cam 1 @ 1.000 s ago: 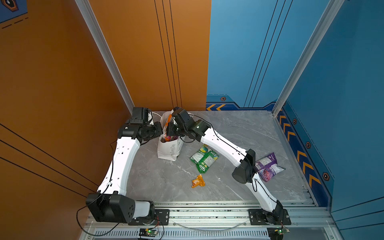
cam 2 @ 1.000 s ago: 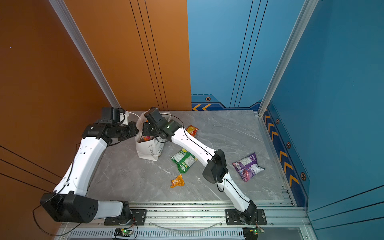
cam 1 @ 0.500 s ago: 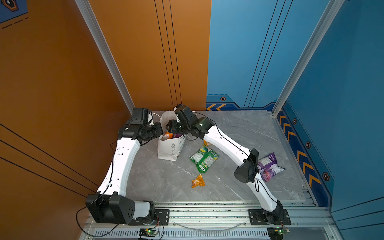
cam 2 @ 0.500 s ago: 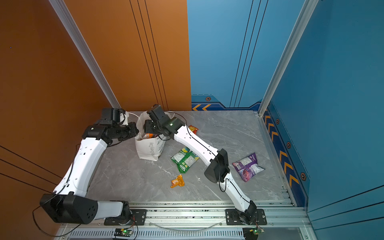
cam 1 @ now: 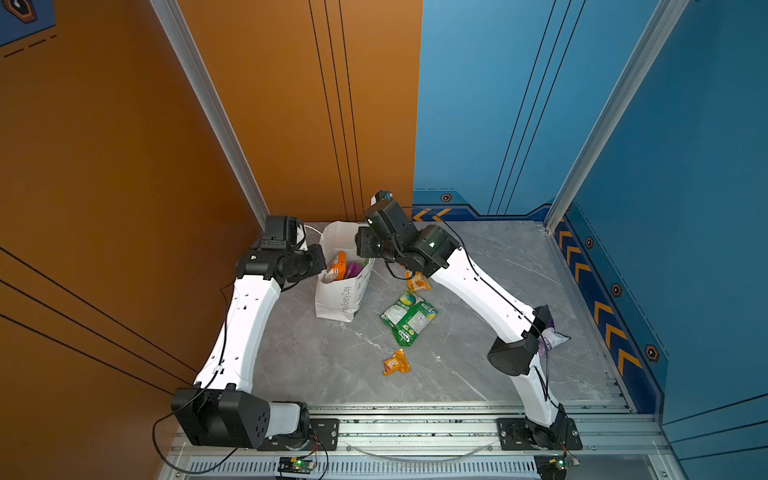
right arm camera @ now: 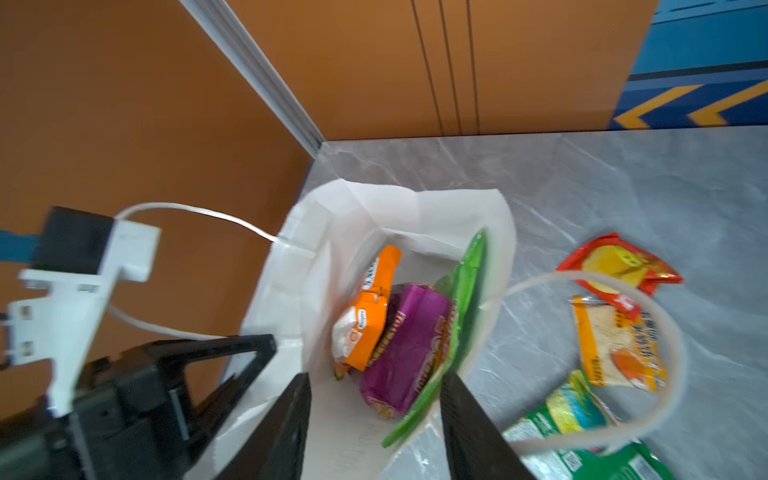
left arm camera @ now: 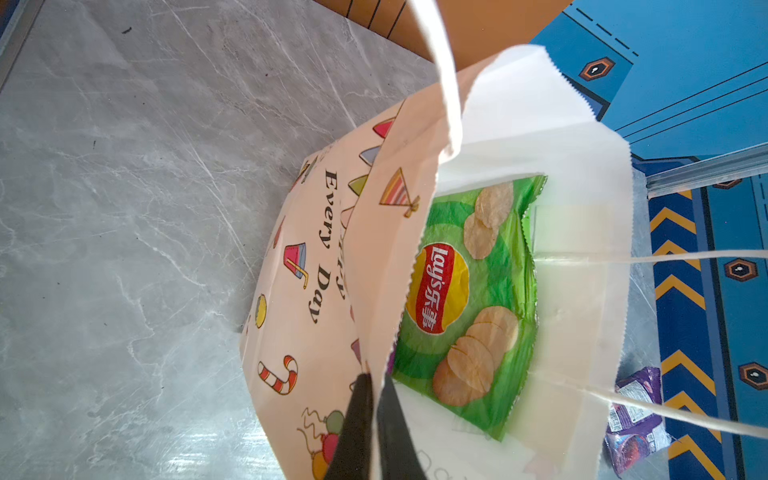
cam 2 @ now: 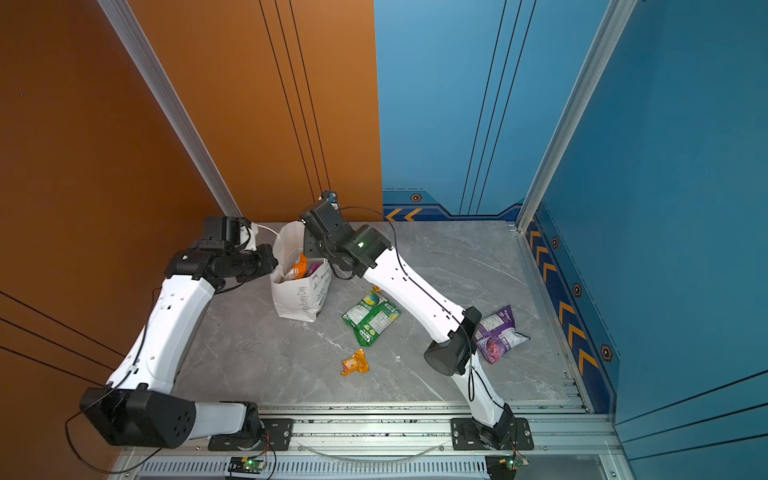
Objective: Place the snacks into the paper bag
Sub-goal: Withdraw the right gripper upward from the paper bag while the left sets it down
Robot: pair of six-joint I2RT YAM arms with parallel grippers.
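The white paper bag (cam 1: 338, 291) (cam 2: 300, 297) stands upright at the back left of the table. My left gripper (left arm camera: 374, 399) is shut on the rim of the paper bag (left arm camera: 316, 266). Inside lie a green Lay's packet (left arm camera: 469, 299) (right arm camera: 465, 299), an orange-pink packet (right arm camera: 365, 320) and a purple packet (right arm camera: 407, 353). My right gripper (right arm camera: 374, 419) (cam 1: 360, 248) hangs open just above the bag's mouth, holding nothing. On the table lie a green-white bag (cam 1: 407, 318) (cam 2: 371, 316), a small orange packet (cam 1: 397, 363) (cam 2: 354, 363) and a purple grape bag (cam 2: 496, 334).
A red packet (right arm camera: 619, 266) and an orange-yellow packet (right arm camera: 619, 345) lie beside the bag, partly under my right arm (cam 1: 478, 286) in a top view. One cord handle (right arm camera: 648, 332) loops out over them. The orange wall (cam 1: 291, 124) stands close behind the bag.
My right gripper has opened and drawn up and back from the bag's mouth. An orange packet that was at its jaws now lies inside. The left gripper has kept its hold.
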